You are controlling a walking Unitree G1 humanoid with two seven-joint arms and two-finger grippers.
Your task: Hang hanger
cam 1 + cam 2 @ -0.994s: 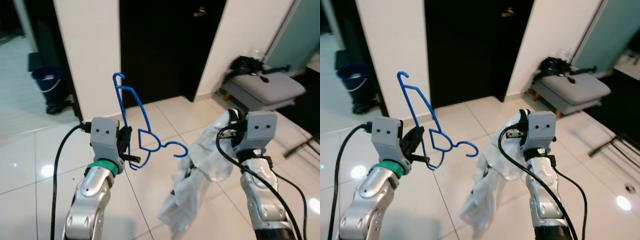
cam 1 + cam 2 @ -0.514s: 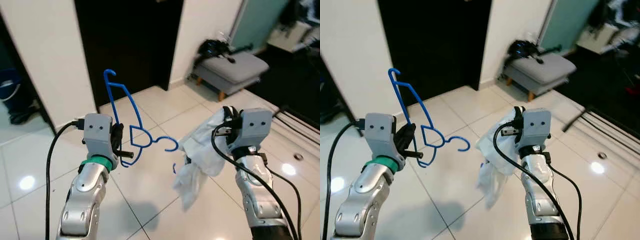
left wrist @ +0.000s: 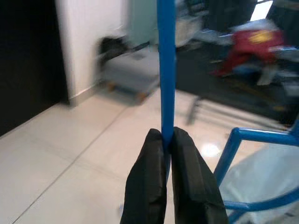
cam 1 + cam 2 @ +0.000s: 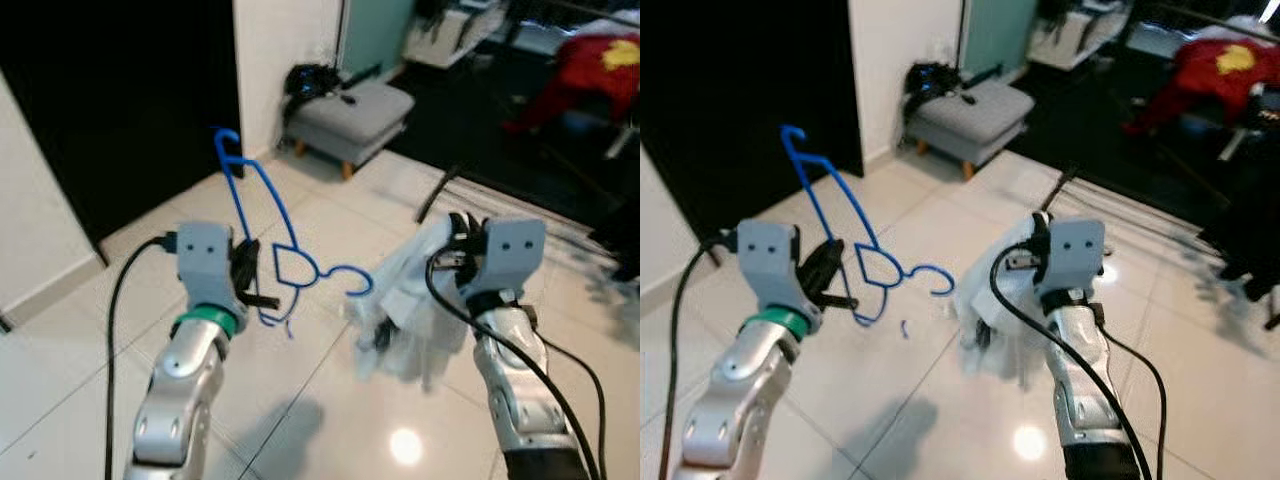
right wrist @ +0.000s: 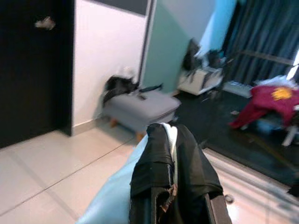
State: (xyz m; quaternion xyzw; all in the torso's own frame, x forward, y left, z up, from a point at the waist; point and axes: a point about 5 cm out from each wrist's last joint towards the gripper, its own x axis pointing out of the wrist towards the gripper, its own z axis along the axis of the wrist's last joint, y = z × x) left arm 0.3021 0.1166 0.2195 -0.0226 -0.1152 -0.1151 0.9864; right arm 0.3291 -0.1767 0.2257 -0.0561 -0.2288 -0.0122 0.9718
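Note:
A blue wire hanger (image 4: 262,215) is held sideways in front of me, its hook at the right. My left gripper (image 4: 250,285) is shut on its lower bar; the left wrist view has the two black fingers (image 3: 156,172) pinched on the blue bar (image 3: 166,70). My right gripper (image 4: 458,255) is shut on a pale white garment (image 4: 405,310) that hangs down from it over the floor. The right wrist view has its fingers (image 5: 154,163) closed on the cloth (image 5: 117,196). The hanger's free curled end (image 4: 350,282) reaches toward the garment.
White glossy floor tiles (image 4: 330,400) lie below. A dark doorway (image 4: 110,100) is at the left, a white wall (image 4: 280,40) beside it. A grey padded stool (image 4: 350,110) with black items on top stands ahead. A red garment (image 4: 600,65) hangs at far right.
The whole picture has swung to the right, so the camera turned: the doorway and stool slid left and the red garment came in. Both grippers keep their holds.

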